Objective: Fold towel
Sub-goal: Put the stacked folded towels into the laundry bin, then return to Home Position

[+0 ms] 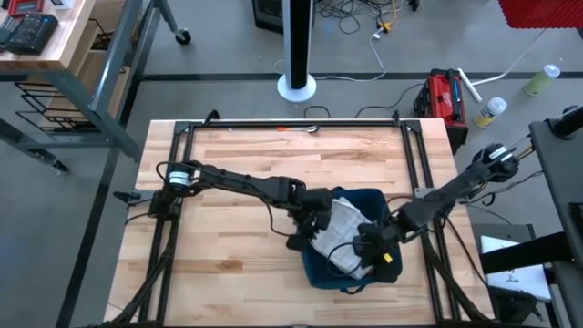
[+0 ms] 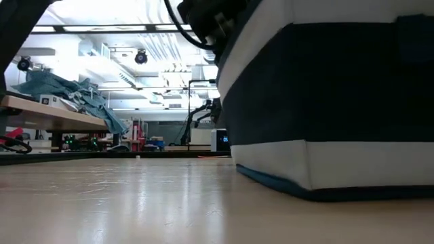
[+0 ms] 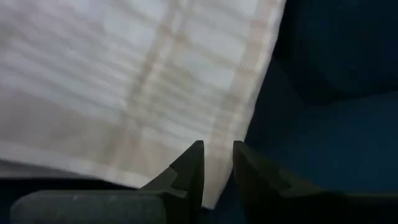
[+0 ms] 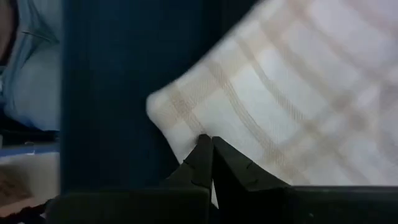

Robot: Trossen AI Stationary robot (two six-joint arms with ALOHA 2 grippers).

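Plaid towel (image 1: 344, 232): inside the dark blue bin (image 1: 321, 273) on the wooden table (image 1: 228, 219). Soft, light, limp; likely to sag and slip, so best taken at hemmed corners. Left gripper (image 3: 216, 163): slightly parted astride the towel's edge. Right gripper (image 4: 210, 149): pinched closed on the towel's corner.

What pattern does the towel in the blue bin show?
White towel with faint beige plaid stripes; clearest in the right wrist view.
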